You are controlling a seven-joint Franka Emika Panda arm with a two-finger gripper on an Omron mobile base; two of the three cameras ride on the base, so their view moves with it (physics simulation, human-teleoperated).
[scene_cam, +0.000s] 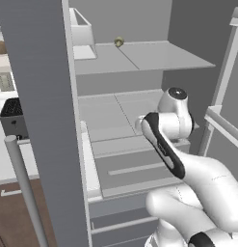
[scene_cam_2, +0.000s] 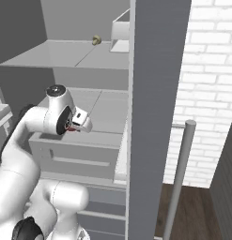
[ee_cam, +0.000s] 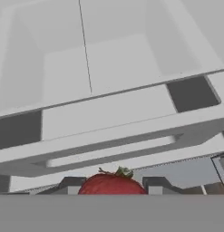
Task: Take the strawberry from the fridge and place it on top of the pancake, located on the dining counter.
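Note:
The fridge [scene_cam: 139, 58] stands open in front of me, with pale grey shelves and drawers [ee_cam: 109, 149] inside. The red strawberry [ee_cam: 112, 185] with its green leaves sits between my two dark fingertips [ee_cam: 70, 185] at the bottom of the hand view. My gripper [ee_cam: 113, 186] is shut on it, just in front of the drawer fronts. In the right base view my white hand [scene_cam_2: 82, 122] hovers at the level of the lower shelf [scene_cam_2: 103, 108]. In the left base view the wrist [scene_cam: 176, 113] hides the fingers. The pancake and the dining counter are out of view.
The open grey fridge door [scene_cam: 38, 96] [scene_cam_2: 155, 93] stands close beside the arm, with its slim handle [scene_cam_2: 181, 178]. A small olive mushroom [scene_cam: 119, 42] lies on the upper shelf near a white door bin [scene_cam: 82, 34]. A brick wall [scene_cam_2: 211, 70] is at the right.

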